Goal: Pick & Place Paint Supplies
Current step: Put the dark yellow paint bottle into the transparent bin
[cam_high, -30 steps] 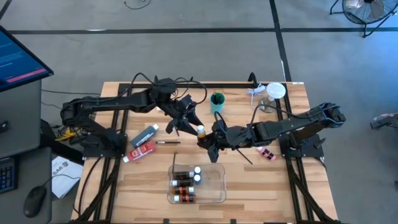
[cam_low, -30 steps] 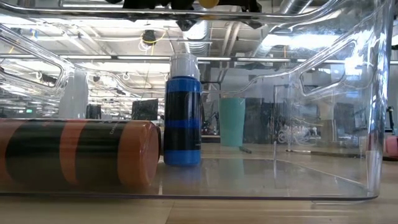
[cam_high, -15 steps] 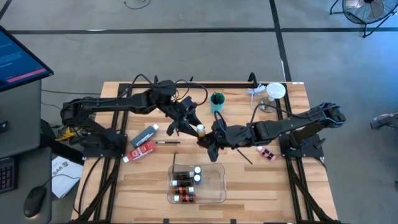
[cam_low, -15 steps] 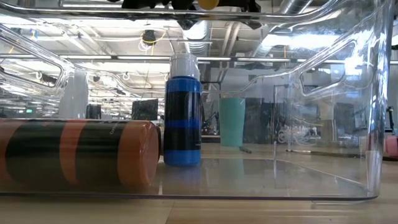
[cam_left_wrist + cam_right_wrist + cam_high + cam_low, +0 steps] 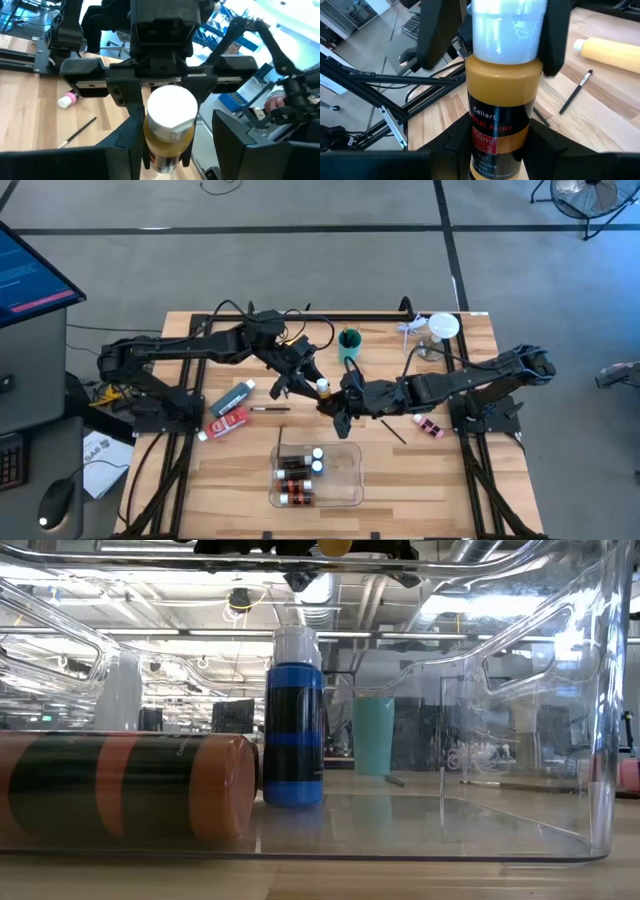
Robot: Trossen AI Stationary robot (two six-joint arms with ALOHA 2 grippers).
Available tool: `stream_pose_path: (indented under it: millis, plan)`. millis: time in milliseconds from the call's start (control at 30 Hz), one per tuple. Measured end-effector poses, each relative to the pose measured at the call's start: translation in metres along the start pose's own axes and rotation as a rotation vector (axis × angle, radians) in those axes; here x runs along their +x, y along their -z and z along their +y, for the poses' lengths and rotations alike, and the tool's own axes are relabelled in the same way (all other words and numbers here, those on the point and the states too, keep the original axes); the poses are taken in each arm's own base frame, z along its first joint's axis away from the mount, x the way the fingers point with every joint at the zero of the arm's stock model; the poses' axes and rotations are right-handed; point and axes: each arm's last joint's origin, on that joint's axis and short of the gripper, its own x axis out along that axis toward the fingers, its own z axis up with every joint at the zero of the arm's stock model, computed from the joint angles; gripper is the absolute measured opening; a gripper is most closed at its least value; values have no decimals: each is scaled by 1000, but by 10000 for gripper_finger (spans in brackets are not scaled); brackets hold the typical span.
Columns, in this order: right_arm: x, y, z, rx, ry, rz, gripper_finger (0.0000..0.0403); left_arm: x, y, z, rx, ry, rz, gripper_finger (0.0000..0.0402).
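Right hand (image 5: 334,406) gripped the yellow bottle's (image 5: 323,389) body at counter (image 5: 420,480) centre. Left hand (image 5: 303,381) had its fingers clamped on the white cap (image 5: 171,107).

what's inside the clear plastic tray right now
The clear plastic tray holds small paint bottles with white caps, several lying down; two blue-labelled bottles stand upright. The exact count is unclear, since they overlap.
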Motion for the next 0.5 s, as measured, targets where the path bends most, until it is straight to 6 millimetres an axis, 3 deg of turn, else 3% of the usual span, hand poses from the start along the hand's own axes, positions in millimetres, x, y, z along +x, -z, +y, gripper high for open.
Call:
stream_pose_path:
  millis: [500]
  plan:
    - [0, 0, 0, 0, -1, 0, 129, 0, 2, 0, 12, -17, 9, 115]
